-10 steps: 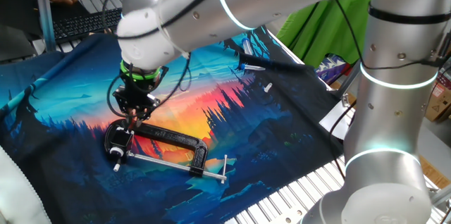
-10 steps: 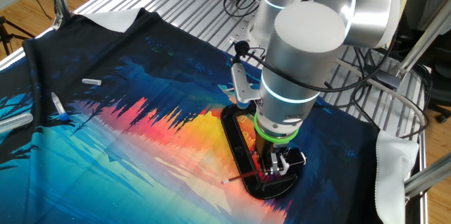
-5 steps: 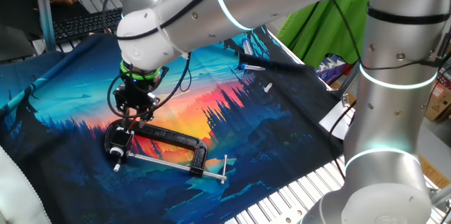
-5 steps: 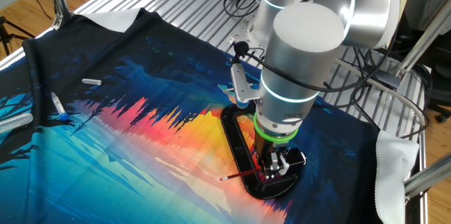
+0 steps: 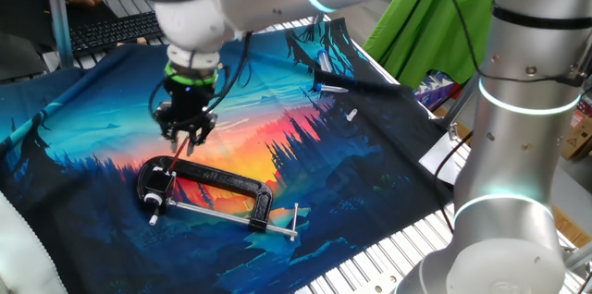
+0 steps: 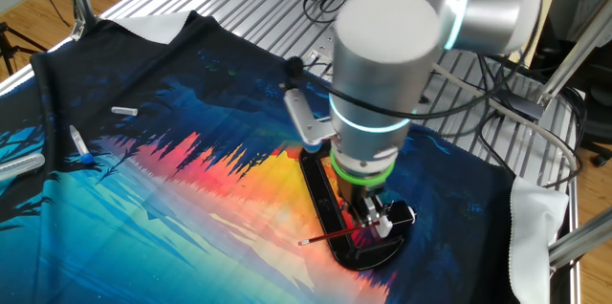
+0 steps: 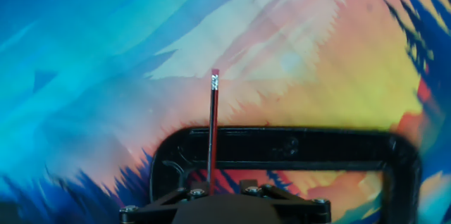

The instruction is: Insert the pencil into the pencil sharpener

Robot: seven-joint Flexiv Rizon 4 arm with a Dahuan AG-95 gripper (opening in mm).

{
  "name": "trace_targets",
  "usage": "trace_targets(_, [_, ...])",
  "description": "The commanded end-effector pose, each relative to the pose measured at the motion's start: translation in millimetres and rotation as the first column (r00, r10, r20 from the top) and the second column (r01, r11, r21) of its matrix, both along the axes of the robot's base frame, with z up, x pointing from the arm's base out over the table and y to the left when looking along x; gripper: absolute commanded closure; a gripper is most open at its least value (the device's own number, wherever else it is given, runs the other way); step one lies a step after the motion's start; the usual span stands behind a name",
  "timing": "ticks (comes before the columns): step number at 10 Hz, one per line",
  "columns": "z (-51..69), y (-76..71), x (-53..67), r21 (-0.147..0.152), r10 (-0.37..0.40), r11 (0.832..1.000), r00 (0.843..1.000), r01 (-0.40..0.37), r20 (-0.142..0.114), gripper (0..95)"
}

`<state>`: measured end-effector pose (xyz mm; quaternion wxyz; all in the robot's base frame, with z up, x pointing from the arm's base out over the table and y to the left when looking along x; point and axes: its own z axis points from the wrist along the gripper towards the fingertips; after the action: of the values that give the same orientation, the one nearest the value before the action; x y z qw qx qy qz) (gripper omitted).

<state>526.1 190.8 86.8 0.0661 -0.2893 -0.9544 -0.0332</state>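
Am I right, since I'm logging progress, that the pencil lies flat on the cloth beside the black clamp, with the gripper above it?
Not quite: the pencil is not flat on the cloth. It leans with one end propped on the black clamp, as the other fixed view shows. The gripper is indeed above it.

A thin dark reddish pencil stands nearly vertical in the frame, its upper end capped by a small silver band. It crosses over the top bar of a black C-clamp, whose frame arcs across the lower half of the view. The pencil's lower end meets the dark end effector at the bottom edge. Beneath lies the surface, a cloth printed in blue, yellow and orange.
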Motion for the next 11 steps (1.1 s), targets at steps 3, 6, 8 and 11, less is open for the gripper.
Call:
trace_targets(3, [15.8,-46.0,-1.9,0.010,0.400,0.916,0.914,-0.401,0.075,95.0])
trace_targets(6, [12.0,-64.9,1.5,0.014,0.487,0.872,0.868,-0.490,0.099,95.0])
trace_targets(8, [7.1,-77.6,3.6,0.007,0.538,0.840,0.833,-0.543,0.128,95.0])
trace_targets(11, [4.1,-84.2,4.6,-0.007,0.583,0.808,0.798,-0.589,0.151,95.0])
